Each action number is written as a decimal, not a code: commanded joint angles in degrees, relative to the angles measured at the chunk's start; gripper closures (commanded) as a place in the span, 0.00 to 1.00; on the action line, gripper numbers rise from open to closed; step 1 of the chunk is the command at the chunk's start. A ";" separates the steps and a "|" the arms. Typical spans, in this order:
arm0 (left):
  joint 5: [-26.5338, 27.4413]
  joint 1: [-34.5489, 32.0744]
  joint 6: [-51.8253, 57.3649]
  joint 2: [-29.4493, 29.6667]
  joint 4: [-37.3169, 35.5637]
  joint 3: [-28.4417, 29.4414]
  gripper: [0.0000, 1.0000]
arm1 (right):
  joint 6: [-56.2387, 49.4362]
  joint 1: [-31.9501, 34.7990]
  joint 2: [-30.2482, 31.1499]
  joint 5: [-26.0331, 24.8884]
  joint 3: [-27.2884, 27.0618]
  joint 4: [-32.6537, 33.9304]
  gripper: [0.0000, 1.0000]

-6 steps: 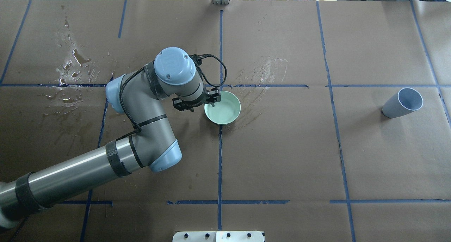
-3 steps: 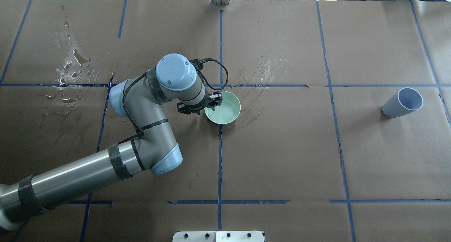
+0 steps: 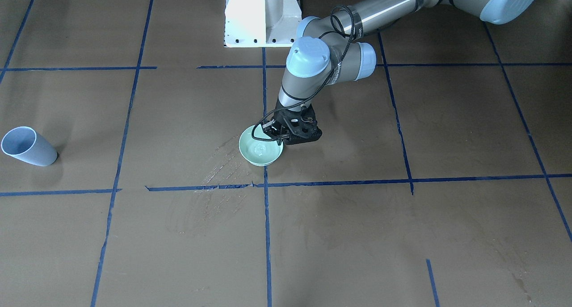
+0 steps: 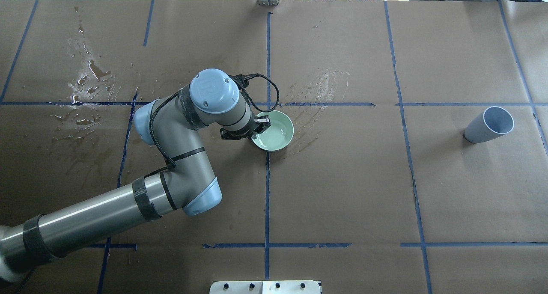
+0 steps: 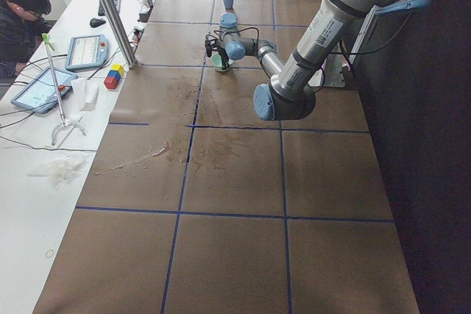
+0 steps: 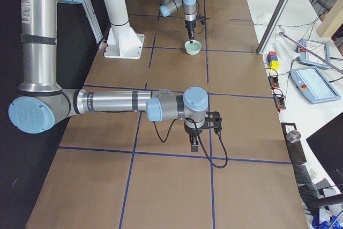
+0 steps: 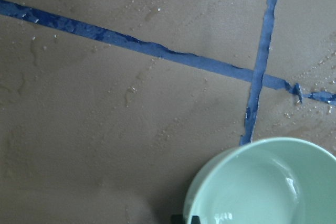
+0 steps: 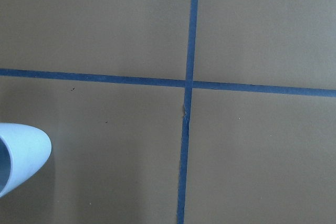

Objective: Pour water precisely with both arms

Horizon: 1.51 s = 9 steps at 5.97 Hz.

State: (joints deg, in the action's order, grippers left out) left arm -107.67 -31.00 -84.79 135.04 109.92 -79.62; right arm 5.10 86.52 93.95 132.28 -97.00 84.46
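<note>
Pinching the bowl (image 4: 276,131) rim, left tool (image 4: 256,131) shows overhead; right tool (image 6: 194,145), side view only: cannot tell.

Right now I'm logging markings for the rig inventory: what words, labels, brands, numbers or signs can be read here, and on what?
No text reads clearly in any view.
Dark lettering on the tube of the left arm: too blurred to read.
Raised mark on its blue joint cap: too faint.
White print on the black band at its wrist: too small.
The bowl and cup: no markings visible.
</note>
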 commanded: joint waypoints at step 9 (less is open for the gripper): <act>-21.65 -22.39 25.57 -32.67 10.27 -18.21 1.00 | 0.18 -0.04 0.18 -0.18 -0.11 0.00 0.00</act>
State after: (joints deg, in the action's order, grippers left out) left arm -124.56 -48.99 -64.99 108.15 116.39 -97.86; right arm 5.28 86.48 94.13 132.12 -97.14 84.47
